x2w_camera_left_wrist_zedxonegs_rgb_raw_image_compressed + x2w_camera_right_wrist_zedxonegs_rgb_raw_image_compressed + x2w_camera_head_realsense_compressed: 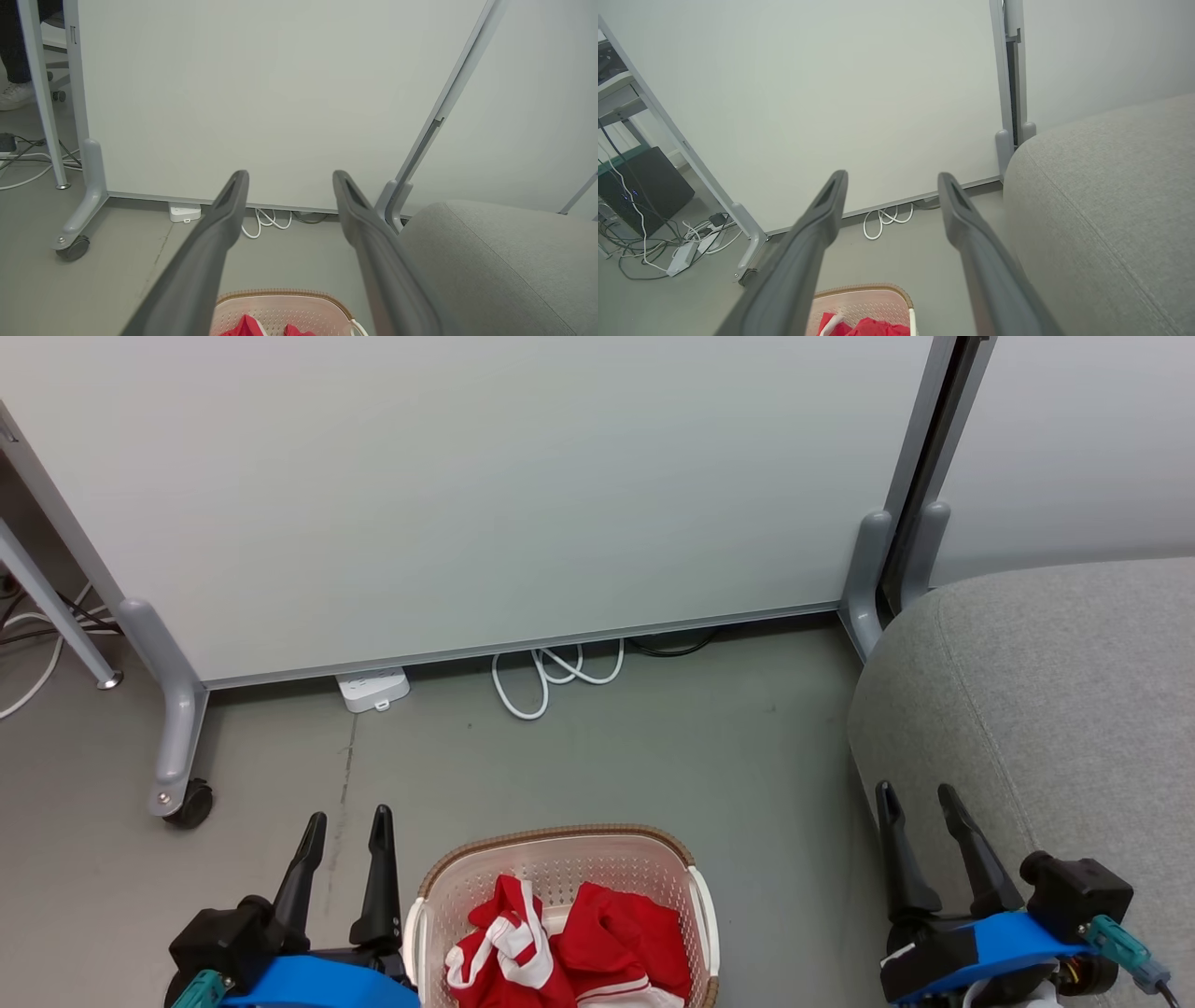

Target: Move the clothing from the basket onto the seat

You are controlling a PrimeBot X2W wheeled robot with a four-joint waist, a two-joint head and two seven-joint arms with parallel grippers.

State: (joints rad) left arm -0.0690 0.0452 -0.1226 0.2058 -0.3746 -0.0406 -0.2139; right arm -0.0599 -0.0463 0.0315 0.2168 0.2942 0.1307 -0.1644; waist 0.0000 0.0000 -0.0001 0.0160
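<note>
The cream basket point(560, 859) with a brown rim stands on the floor at the bottom centre of the head view, and its far rim shows as basket point(280, 298) and basket point(864, 294) in the wrist views. Two red garments lie inside: a twisted one with white bands point(509, 943) on the left and a smoother one point(625, 929) on the right. The grey seat point(1036, 691) fills the right side. My left gripper point(347, 819) stands open left of the basket. Over the seat's front edge my right gripper point(917, 793) is open and holds nothing.
A white partition panel point(467, 495) on grey wheeled legs point(177, 747) closes off the far side. A white power strip point(373, 689) and coiled white cable point(551, 677) lie under it. More cables and a dark box point(640, 186) sit far left. A person's shoe point(14, 95) shows beyond the panel.
</note>
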